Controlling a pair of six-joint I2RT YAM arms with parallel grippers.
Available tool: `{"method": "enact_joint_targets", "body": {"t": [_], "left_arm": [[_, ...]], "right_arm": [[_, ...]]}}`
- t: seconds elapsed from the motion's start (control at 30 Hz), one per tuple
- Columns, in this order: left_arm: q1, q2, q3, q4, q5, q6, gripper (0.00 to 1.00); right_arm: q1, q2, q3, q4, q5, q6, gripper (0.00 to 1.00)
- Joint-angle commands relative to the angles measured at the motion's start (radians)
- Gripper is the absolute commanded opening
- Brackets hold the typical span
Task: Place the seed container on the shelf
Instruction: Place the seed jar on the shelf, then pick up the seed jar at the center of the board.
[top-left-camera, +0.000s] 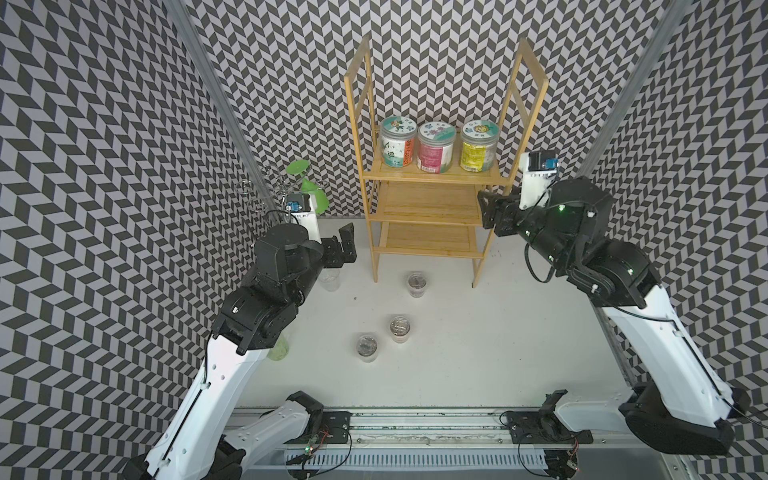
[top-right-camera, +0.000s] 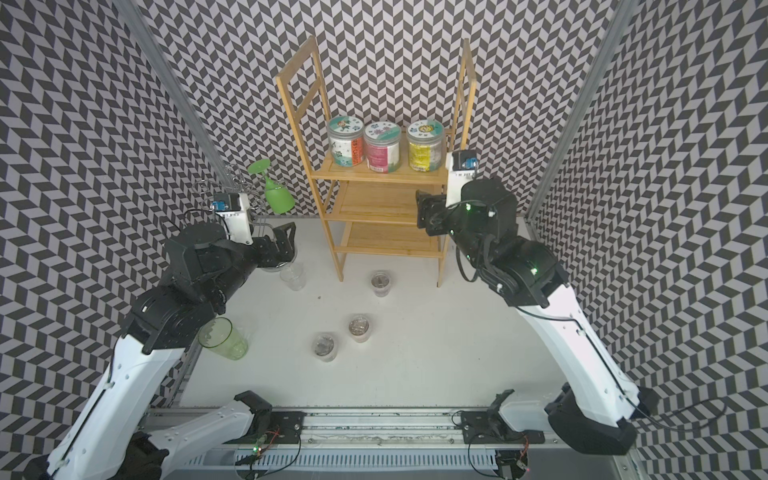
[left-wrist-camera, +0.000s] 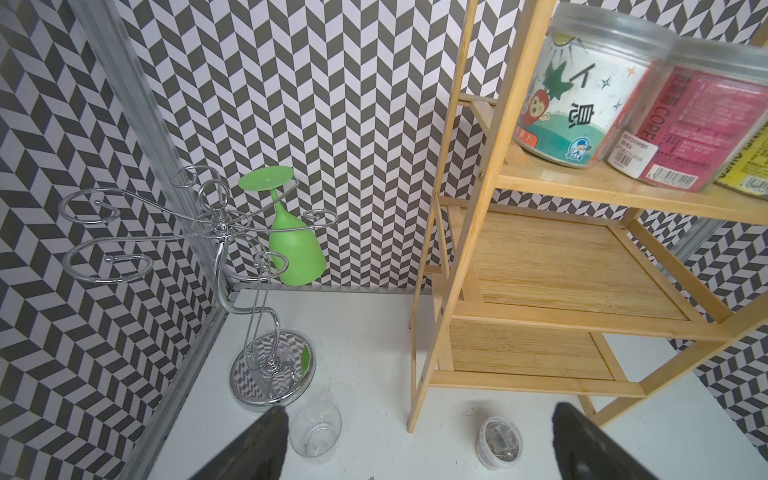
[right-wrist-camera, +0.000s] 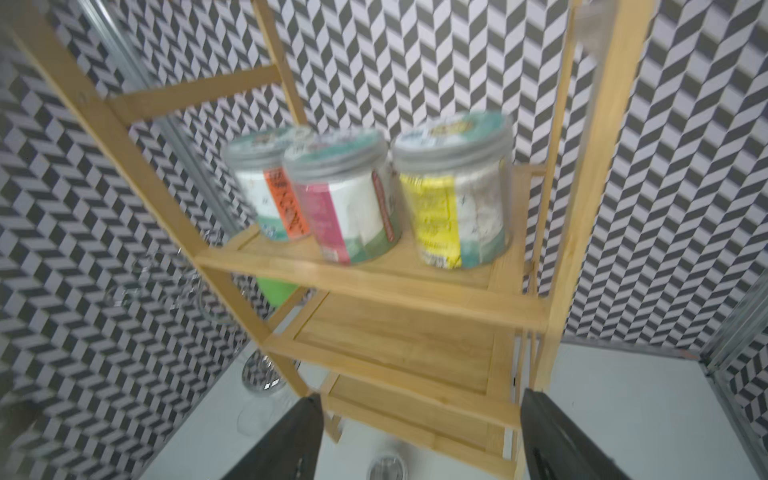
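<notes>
The shelf (top-left-camera: 428, 203) (top-right-camera: 378, 203) is a tall bamboo rack at the back middle. On its top tier stand three lidded jars. The seed container (top-left-camera: 478, 147) (top-right-camera: 424, 145) (right-wrist-camera: 453, 195), with a yellow label, is at the right end of that row, upright. My right gripper (top-left-camera: 484, 212) (top-right-camera: 422, 212) (right-wrist-camera: 419, 399) hangs open by the shelf's right front post, below the top tier, with nothing between its fingers. My left gripper (top-left-camera: 343, 245) (top-right-camera: 286, 237) (left-wrist-camera: 419, 411) is open and empty, high over the table left of the shelf.
A chrome glass stand (top-left-camera: 266, 187) (left-wrist-camera: 224, 232) with a hanging green goblet (left-wrist-camera: 295, 249) fills the back left corner. A clear cup (top-right-camera: 293, 276) and a green tumbler (top-right-camera: 222, 338) sit near the left arm. Three small lidded cups (top-left-camera: 417, 282) (top-left-camera: 400, 328) (top-left-camera: 367, 347) stand before the shelf.
</notes>
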Motion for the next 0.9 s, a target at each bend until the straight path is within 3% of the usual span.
{"method": "enact_joint_targets", "body": {"t": [0.0,0.3,0.6,0.87], "left_arm": [[-0.009,0.002,0.026,-0.041,-0.029,0.014,0.99],[-0.007,0.001,0.008,-0.148,-0.053,0.000,1.00],[-0.007,-0.006,-0.032,-0.224,-0.043,-0.059,0.98],[-0.008,-0.033,-0.160,-0.255,0.004,-0.133,0.96]], "right_arm": [[0.063,-0.091,-0.119,0.003,0.036,0.050,0.79],[0.114,-0.274,-0.433,-0.035,0.039,0.242,0.78],[0.129,-0.313,-0.588,-0.060,0.004,0.348,0.78],[0.135,-0.329,-0.724,-0.020,-0.083,0.393,0.81]]}}
